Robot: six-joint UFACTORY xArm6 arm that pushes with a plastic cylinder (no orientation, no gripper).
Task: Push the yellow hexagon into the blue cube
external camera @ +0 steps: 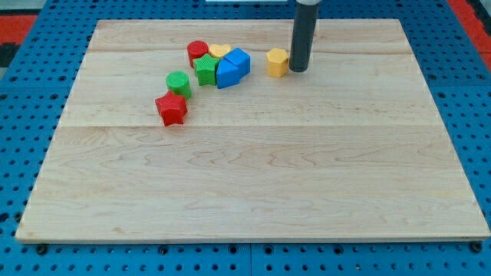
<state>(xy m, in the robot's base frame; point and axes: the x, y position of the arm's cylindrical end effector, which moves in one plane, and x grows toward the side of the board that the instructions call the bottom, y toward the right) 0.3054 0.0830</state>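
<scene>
The yellow hexagon (277, 62) lies on the wooden board near the view's top, right of centre. My tip (298, 70) stands just to its right, touching or nearly touching it. The blue cube (239, 63) is to the hexagon's left, a small gap apart. A second blue block (227, 73) sits against the cube's lower left side.
A cluster lies left of the blue cube: a green star (205, 69), a red cylinder (198, 52) and a yellow heart (219, 51). A green cylinder (178, 83) and a red star (171, 108) sit further to the lower left. The wooden board (253, 176) rests on a blue pegboard.
</scene>
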